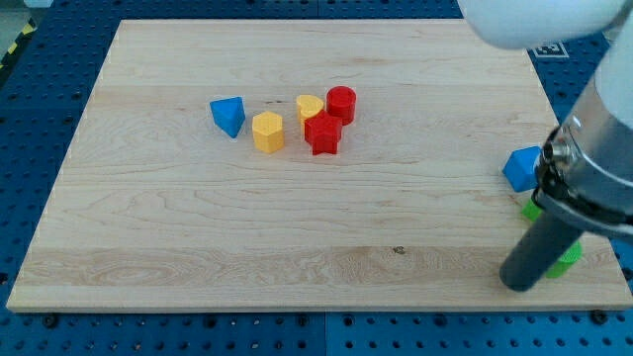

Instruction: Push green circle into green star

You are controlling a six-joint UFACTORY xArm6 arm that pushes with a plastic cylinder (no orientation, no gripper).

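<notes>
My tip [516, 284] rests on the worktop [297, 227] near its lower right corner. No jaws are fitted. Two green blocks, shapes hidden by the arm, flank the rod: one [532, 210] above, one [567, 259] right. The blue block [520, 167] sits above, clear of the push.

Pale wooden board [198, 227] carries two blue blocks [228, 116], two yellow [268, 132], two red [322, 133], and green bits [566, 257].
</notes>
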